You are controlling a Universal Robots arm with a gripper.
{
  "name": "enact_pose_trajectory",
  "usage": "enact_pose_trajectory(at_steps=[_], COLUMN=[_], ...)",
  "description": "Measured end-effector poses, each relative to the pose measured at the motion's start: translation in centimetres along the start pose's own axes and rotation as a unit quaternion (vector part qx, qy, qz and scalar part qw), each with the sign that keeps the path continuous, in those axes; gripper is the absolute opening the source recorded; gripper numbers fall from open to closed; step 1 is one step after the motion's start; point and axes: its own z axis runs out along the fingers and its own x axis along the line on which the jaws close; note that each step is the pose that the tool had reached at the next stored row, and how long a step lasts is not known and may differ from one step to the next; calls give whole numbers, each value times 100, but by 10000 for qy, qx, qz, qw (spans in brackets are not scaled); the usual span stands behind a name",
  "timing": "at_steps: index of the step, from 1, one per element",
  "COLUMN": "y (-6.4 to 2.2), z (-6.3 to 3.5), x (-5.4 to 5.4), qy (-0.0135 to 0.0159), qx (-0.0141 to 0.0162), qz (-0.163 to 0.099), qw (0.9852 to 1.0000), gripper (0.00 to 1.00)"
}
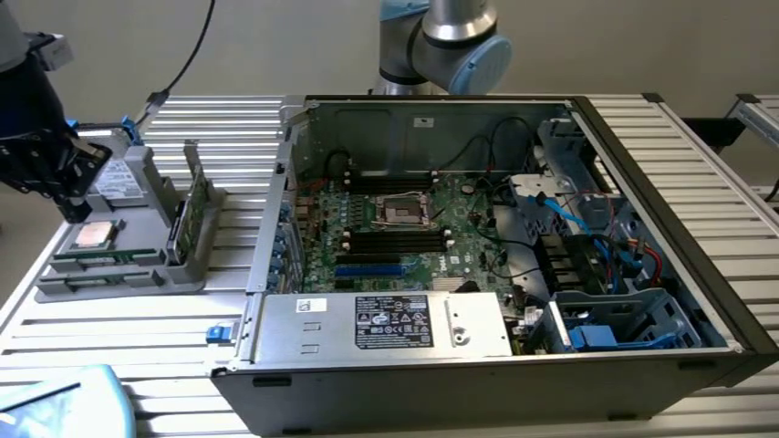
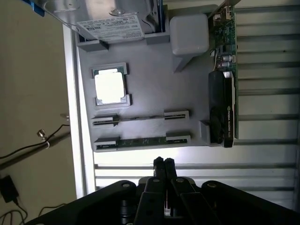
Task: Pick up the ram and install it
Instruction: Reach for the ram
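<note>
Slatted table point(image 2: 267, 70) carries a grey tray point(image 2: 154, 93) with the ram point(image 2: 140, 141) (in its slot), gripper point(image 2: 163, 162) pressed together nearby.

A plain pale wall point(image 1: 280, 46) stands behind a tabletop point(image 1: 207, 119) of ribbed silver metal slats. Past the tabletop's edge lies a smooth beige floor point(image 2: 33, 84). The light is soft and even.

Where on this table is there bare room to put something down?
The slatted table lies bare between the grey tray and the pale blue object, and along the computer case on the exterior view's right. The tray and the case's inside are crowded.
</note>
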Motion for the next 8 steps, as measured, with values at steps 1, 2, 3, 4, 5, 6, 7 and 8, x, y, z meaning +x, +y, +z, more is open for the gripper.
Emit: enact_pose_trajectory(at_steps=[1,2,3,4,5,6,7,8], y=[0,-1,-1,-1,-2,-2,-2,-1], z=[11,23,34,43,52,61,67,67], x=[2,4,6,10,13,17,19,20], qy=[0,-1,-1,-1,-2,-3,-4,-4], qx=[0,1,1,2,3,3,3,3], qz=[-6,-12,-20,-27,-33,-38,-41,-42], qw=[10000,10000,10000,10000,10000,10000,10000,10000], gripper=[10,10,10,10,10,10,10,10])
